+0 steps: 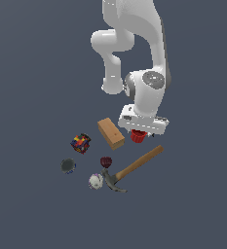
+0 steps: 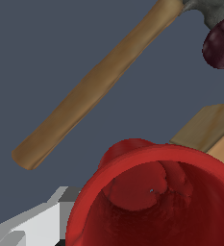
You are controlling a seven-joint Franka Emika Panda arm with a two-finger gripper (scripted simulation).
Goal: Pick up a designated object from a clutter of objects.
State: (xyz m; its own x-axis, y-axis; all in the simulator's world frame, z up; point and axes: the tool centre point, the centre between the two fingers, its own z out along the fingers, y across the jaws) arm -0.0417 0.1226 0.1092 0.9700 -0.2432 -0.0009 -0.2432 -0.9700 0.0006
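Plain dark grey bench (image 1: pixel 32 73), clutter mid-frame. Hand (image 1: pixel 141 130) sits right on top of red cup (image 1: pixel 138 136), cup just off wooden block (image 1: pixel 110 133) at block's 3 o'clock. Wrist view: cup mouth fills lower right of frame, one pale finger (image 2: pixel 34 223) beside its wall, so can't tell if hand is actually clamped. Hammer (image 1: pixel 129 170) at cup's 6 o'clock. Maroon object (image 1: pixel 105 161), white ball (image 1: pixel 95 181) by hammer head. Multicoloured cube (image 1: pixel 80 143), dark disc (image 1: pixel 68 166) off around 8 o'clock.
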